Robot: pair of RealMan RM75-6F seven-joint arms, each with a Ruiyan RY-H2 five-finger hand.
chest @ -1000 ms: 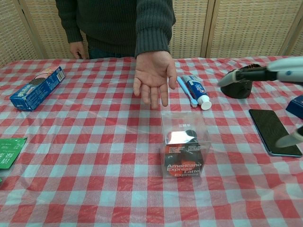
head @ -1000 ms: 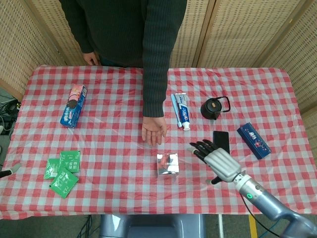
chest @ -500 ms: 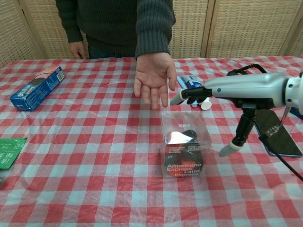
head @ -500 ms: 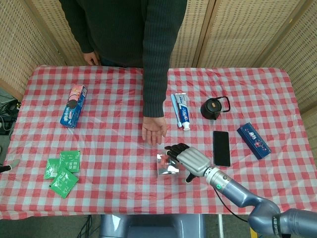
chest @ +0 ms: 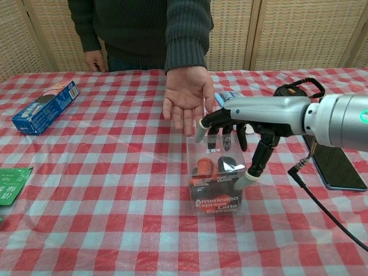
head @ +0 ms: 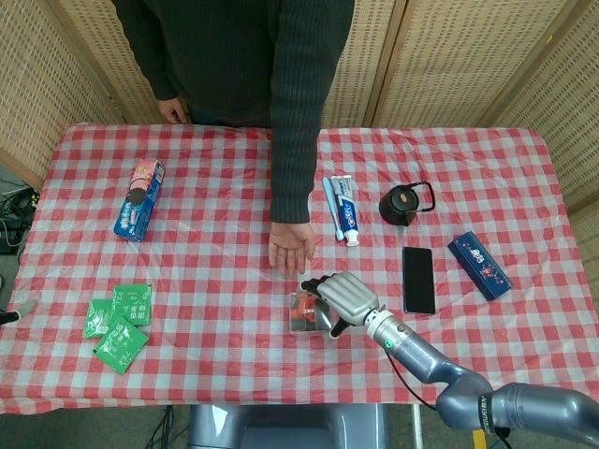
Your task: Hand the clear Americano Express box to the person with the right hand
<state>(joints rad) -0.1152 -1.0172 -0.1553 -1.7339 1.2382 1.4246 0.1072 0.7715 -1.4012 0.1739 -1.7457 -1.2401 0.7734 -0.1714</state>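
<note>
The clear Americano Express box (head: pixel 301 313) (chest: pixel 215 198) stands on the checked tablecloth, just in front of the person's open palm (head: pixel 291 248) (chest: pixel 187 98). My right hand (head: pixel 348 297) (chest: pixel 256 109) reaches over it from the right. Its fingers (chest: pixel 202 127) curl down over the box's far side and the thumb (chest: pixel 246 176) presses the near right face, so the box is gripped while it still sits on the cloth. Only a grey tip of my left hand (head: pixel 17 309) shows at the left edge of the head view, off the table.
Behind my right hand lie a toothpaste tube (head: pixel 343 208), a black teapot (head: pixel 403 203), a phone (head: pixel 417 279) and a dark blue box (head: pixel 479 265). A blue biscuit box (head: pixel 138 199) and green packets (head: pixel 120 323) lie at the left.
My right hand swept in from the right, came over the box and closed its fingers and thumb around it. The box shifted slightly to the left. The person's palm stayed put.
</note>
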